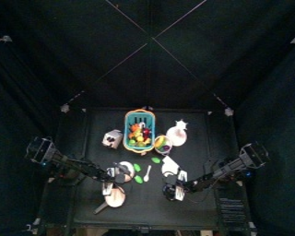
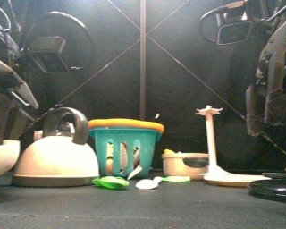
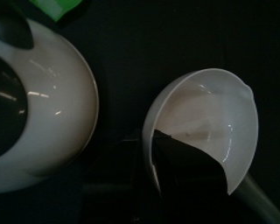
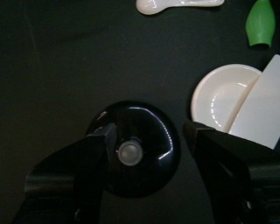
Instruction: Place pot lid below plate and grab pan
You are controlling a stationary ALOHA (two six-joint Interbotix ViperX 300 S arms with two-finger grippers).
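The black round pot lid (image 4: 136, 150) with a grey knob lies flat on the table, also seen low at the right in the front view (image 2: 277, 188). My right gripper (image 4: 152, 133) hangs open over it, one jaw on each side of the lid. My left gripper (image 3: 213, 172) is shut on the rim of a white pan (image 3: 213, 105), one dark jaw lying inside it, beside a white kettle (image 3: 38, 96). The small pot (image 2: 188, 164) with a pale rim sits right of the teal basket (image 2: 125, 148); its handle is not clear.
A kettle (image 2: 56, 148) stands at the front left. A white stand with a star top (image 2: 210, 143) rises at the right. A green piece (image 2: 110, 182) and a white spoon (image 2: 147, 183) lie before the basket. A white dish (image 4: 222, 96) sits near the lid.
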